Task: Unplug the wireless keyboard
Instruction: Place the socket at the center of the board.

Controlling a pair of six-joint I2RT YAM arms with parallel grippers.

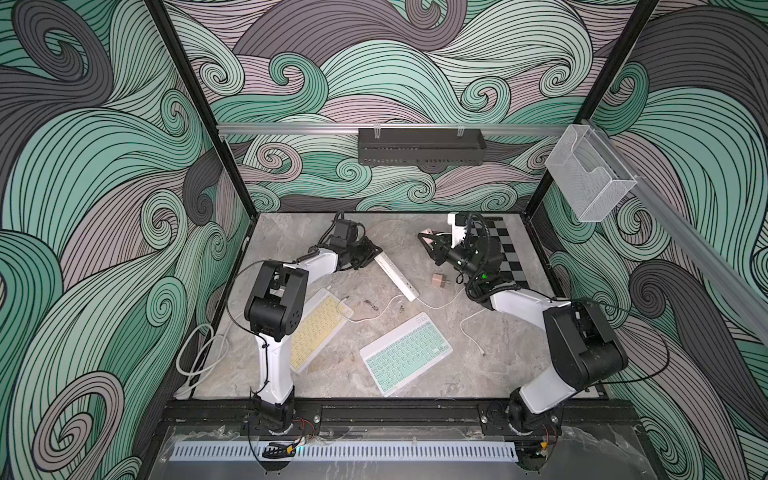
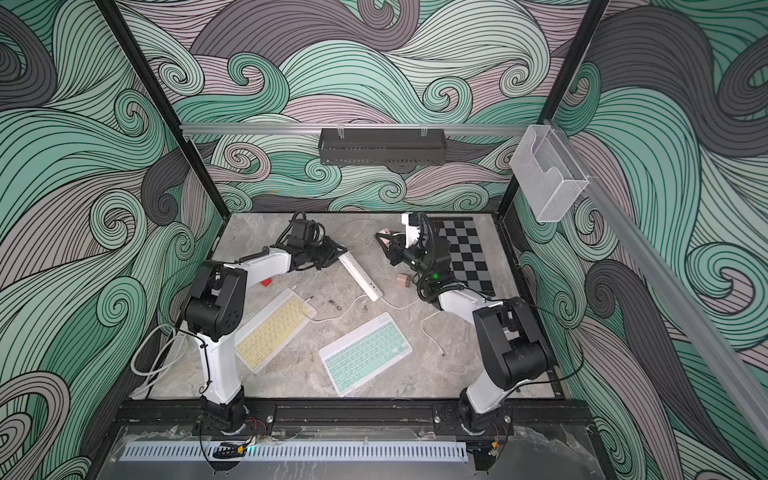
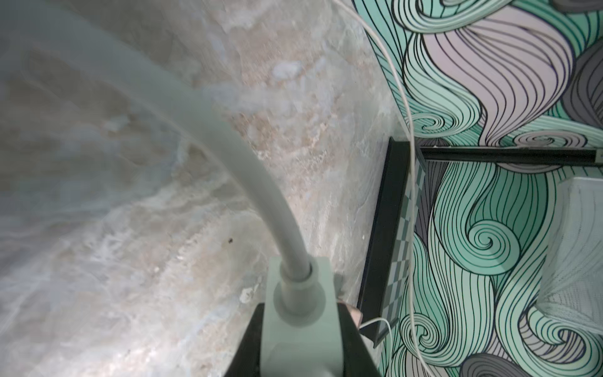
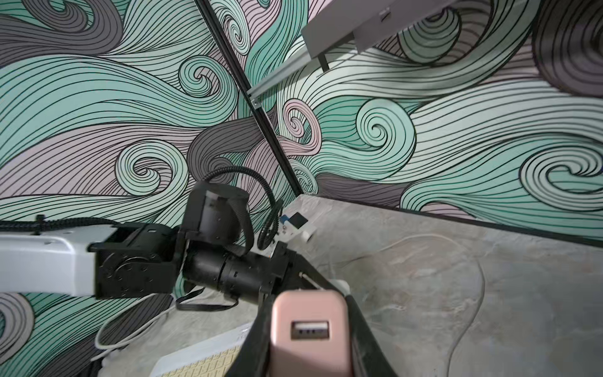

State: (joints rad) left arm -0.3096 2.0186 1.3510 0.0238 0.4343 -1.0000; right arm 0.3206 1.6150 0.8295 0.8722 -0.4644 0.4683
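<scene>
Here the left gripper (image 3: 301,342) pinches the cord end of the white power strip (image 1: 395,272); the right gripper (image 4: 310,342) pinches a pink charger (image 4: 310,306). The yellow keyboard (image 1: 316,328) lies beside the left arm (image 1: 274,299), the green keyboard (image 1: 405,353) mid-table, their key lettering too small to read.

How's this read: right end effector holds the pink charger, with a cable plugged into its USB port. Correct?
Not quite. The right end effector does hold the pink charger, but its USB port is empty, with no cable plugged into it. The right wrist view shows the open port.
</scene>
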